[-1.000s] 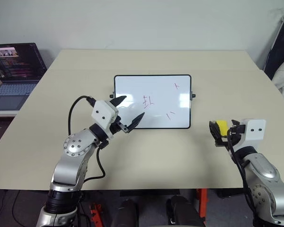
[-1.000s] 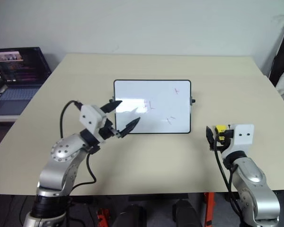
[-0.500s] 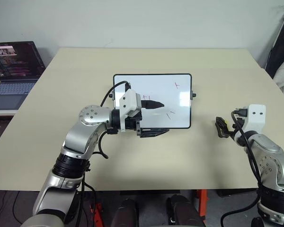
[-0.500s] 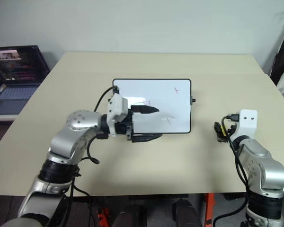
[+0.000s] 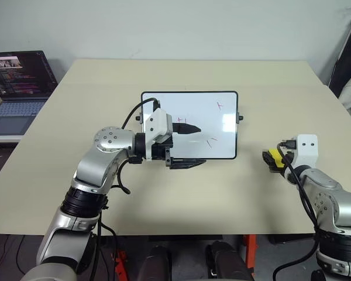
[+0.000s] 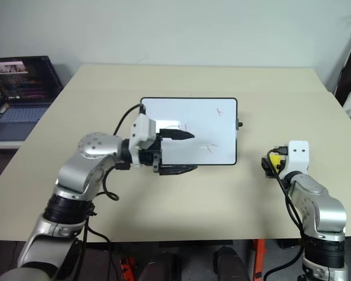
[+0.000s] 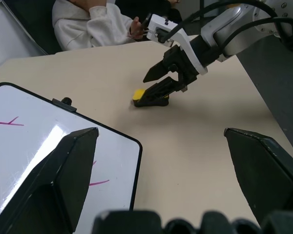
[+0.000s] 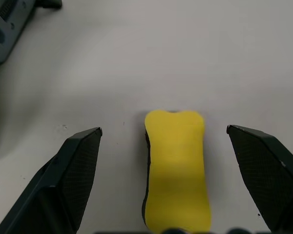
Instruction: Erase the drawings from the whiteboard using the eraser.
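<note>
Beige table: whiteboard centre, eraser right.

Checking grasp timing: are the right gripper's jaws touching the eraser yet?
Apart. In the right wrist view the eraser lies on the table between the right gripper's open jaws, with bare table showing on both sides of it.

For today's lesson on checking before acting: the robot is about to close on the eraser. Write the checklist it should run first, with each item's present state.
1. The eraser lies between the right hand's fingers: ok.
2. Right hand open wide enough to take it: ok.
3. Eraser free on the table, nothing touching it: ok.
4. The drawings on the whiteboard not yet wiped: ok, red marks visible.
5. Left hand, open, clear of the board's surface: ok, it hangs well above the board's near edge.
6. Board steadied against sliding: not ok, neither hand holds it.
</note>
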`<action>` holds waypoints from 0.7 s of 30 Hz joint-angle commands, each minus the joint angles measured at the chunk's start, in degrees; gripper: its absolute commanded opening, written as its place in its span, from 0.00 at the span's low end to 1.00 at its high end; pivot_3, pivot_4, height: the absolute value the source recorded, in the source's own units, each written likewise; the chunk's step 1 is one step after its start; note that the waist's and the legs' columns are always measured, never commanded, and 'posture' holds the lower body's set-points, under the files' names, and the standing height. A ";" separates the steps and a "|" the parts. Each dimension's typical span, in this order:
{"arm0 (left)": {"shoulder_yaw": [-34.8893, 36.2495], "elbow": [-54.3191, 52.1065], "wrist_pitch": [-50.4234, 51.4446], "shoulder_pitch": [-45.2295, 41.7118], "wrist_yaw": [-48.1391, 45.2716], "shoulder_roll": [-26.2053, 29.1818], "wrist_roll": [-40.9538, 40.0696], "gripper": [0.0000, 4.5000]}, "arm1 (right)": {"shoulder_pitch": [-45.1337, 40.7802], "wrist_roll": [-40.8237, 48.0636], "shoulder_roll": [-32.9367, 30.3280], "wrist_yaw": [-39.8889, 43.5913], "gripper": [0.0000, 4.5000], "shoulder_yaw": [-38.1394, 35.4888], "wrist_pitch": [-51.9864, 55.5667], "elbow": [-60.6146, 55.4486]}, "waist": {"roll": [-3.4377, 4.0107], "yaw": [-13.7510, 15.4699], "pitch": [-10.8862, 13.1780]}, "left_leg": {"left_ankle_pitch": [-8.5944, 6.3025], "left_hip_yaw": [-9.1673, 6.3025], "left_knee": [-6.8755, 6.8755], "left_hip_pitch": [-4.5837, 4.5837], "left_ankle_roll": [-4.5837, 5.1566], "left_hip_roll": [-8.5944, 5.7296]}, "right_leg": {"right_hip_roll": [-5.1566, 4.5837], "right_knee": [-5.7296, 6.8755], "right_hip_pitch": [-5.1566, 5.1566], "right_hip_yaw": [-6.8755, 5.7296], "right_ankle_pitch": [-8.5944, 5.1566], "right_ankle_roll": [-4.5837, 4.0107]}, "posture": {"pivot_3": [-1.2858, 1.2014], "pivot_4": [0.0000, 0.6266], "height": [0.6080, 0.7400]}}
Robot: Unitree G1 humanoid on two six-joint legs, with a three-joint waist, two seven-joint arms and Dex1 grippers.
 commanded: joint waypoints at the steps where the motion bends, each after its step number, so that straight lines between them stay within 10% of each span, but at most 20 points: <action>1: 0.90 -2.25 -0.23 -0.25 0.27 0.58 -0.39 1.00 | 0.32 -0.84 0.02 0.42 1.00 -0.29 -2.39 -0.21 | 0.00 0.00 0.00 | 0.00 0.00 0.00 0.00 0.00 0.00 | 0.00 0.00 0.00 0.00 0.00 0.00 | 0.52 0.24 1.00; 6: 0.88 -2.25 -0.42 0.04 0.37 0.76 -0.23 1.00 | 0.37 -1.53 0.25 0.84 0.86 -0.39 -3.58 1.38 | 0.00 -0.02 0.00 | 0.00 0.00 0.01 0.01 0.00 0.00 | 0.00 0.01 0.00 0.00 0.00 -0.01 | 0.52 0.24 1.00; 14: 0.93 -2.11 -0.73 0.73 0.98 0.65 0.12 1.00 | -0.35 -2.25 0.58 1.20 0.24 -0.55 -4.52 3.71 | 0.00 -0.02 0.00 | 0.00 0.00 0.02 0.01 0.00 0.00 | 0.00 0.02 0.00 0.00 0.04 -0.07 | 0.52 0.24 1.00; 21: 1.84 -3.05 0.49 2.81 3.39 0.72 -0.02 1.00 | 0.05 -2.08 0.69 1.57 0.22 -0.67 -4.57 2.30 | 0.00 -0.02 0.00 | 0.00 0.00 0.04 0.01 0.00 0.00 | 0.00 0.04 0.00 0.00 0.05 -0.09 | 0.52 0.24 1.00</action>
